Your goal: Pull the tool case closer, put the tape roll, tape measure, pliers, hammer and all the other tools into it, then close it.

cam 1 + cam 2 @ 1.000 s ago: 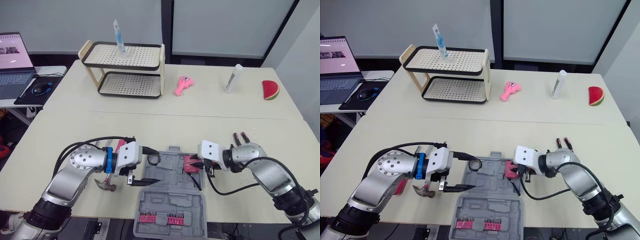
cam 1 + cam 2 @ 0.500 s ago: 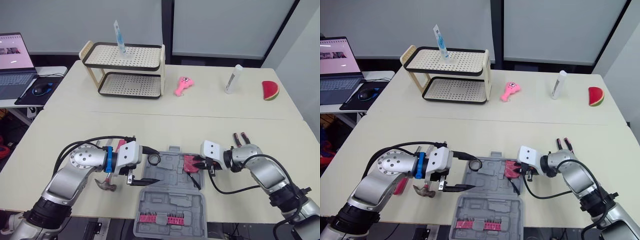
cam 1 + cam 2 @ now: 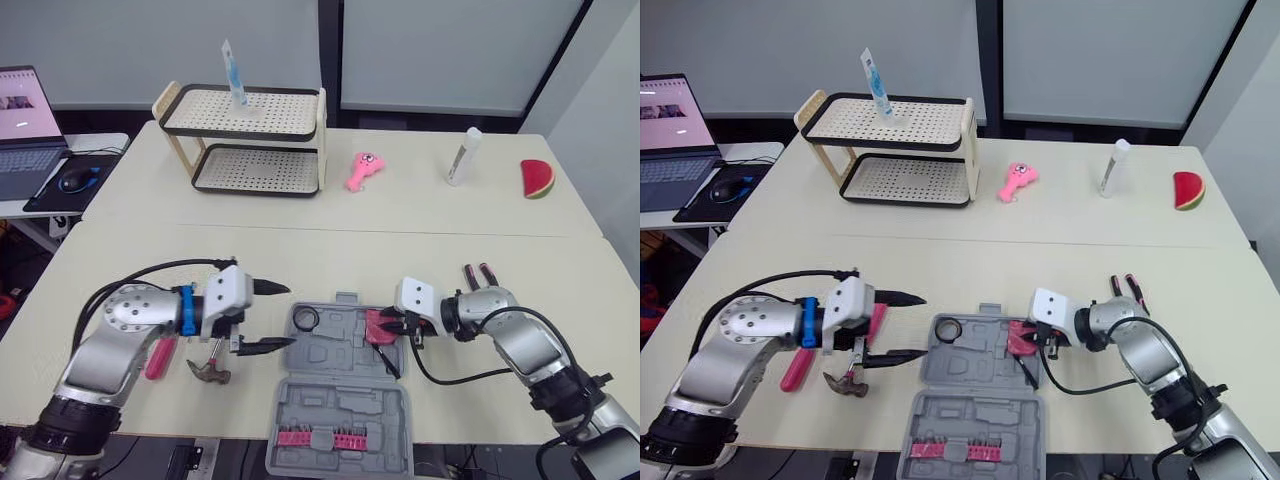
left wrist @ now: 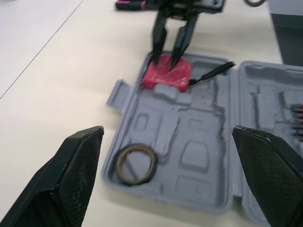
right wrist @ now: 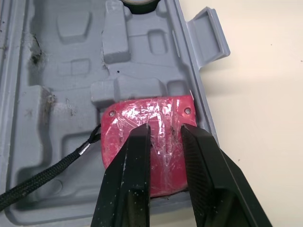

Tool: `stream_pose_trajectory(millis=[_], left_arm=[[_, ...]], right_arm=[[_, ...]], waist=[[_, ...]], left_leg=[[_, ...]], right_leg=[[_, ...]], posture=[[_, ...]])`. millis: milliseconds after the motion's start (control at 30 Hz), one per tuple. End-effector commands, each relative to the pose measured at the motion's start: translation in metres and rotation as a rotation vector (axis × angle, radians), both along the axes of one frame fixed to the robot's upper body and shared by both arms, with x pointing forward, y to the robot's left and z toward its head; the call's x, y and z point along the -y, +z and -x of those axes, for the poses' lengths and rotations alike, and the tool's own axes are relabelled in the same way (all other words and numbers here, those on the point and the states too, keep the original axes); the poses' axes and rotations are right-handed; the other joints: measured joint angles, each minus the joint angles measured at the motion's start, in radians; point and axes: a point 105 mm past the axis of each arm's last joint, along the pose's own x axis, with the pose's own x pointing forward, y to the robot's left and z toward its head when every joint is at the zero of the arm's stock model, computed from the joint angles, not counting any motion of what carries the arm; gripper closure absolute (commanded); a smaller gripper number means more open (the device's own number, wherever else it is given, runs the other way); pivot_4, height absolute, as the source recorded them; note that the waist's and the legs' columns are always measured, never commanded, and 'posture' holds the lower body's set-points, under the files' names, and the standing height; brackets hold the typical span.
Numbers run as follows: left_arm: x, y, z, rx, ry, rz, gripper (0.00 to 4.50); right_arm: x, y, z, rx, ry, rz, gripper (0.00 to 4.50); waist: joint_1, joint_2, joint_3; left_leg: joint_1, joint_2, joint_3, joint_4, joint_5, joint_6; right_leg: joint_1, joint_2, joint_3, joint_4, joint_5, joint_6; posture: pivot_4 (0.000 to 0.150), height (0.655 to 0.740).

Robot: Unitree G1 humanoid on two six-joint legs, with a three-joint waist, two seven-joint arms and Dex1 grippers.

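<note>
One risk: tape measure (image 5: 161,116) could be dragged from tool case (image 5: 71,66) by barely-parted right jaws resting on it; left jaws held wide.

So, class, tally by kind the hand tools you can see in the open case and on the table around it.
Tape roll: 1
Tape measure: 1
Hammer: 1
Pliers: 1
Pink-handled tool, kind unclear: 1
Total: 5
</note>
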Motion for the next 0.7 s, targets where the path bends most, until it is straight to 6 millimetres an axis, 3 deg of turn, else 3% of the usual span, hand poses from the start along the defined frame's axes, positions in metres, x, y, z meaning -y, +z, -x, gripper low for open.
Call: stream_pose_trajectory(millis=[33, 167, 367, 533, 700], left_arm=[[-0.052, 0.014, -0.010, 0.045, 0.247, 0.076, 0.00], [-0.102, 0.005, 0.000, 0.019, 0.461, 0.083, 0.00], [-0.160, -0.019, 0.031, -0.069, 0.727, 0.092, 0.00], [-0.176, -0.042, 0.059, -0.161, 0.840, 0.088, 0.00], [-0.177, -0.055, 0.073, -0.195, 0.919, 0.102, 0.00]], right_arm=[[0.012, 0.052, 0.008, 0.176, -0.050, -0.102, 3.41], [0.047, 0.065, 0.024, 0.234, -0.204, -0.131, 3.41], [0.130, 0.067, 0.047, 0.298, -0.564, -0.097, 3.41], [0.178, 0.053, 0.083, 0.266, -0.804, -0.128, 2.45], [0.192, 0.033, 0.111, 0.217, -0.904, -0.129, 1.27]], waist=[[0.002, 0.000, 0.000], [0.006, 0.000, 0.000], [0.010, -0.001, -0.001], [0.009, -0.002, -0.005], [0.007, -0.002, -0.006]], left_leg=[[-0.002, 0.000, 0.000, 0.000, 0.000, 0.000], [-0.002, 0.000, -0.001, -0.001, 0.000, 0.000], [0.001, 0.000, 0.001, 0.000, 0.000, 0.000], [0.004, 0.001, 0.001, 0.000, 0.000, 0.000], [0.004, 0.001, 0.003, 0.000, 0.000, 0.000]], right_leg=[[-0.002, -0.001, 0.000, 0.001, 0.000, 0.000], [-0.002, -0.001, -0.002, 0.001, -0.001, -0.001], [0.001, -0.001, -0.001, 0.002, -0.001, -0.001], [0.003, -0.001, 0.000, 0.002, -0.001, -0.001], [0.004, -0.001, 0.002, 0.001, -0.001, -0.001]], posture=[[0.150, 0.7350], [0.150, 0.7350], [0.150, 0.7350], [0.150, 0.7350], [0.150, 0.7350]])
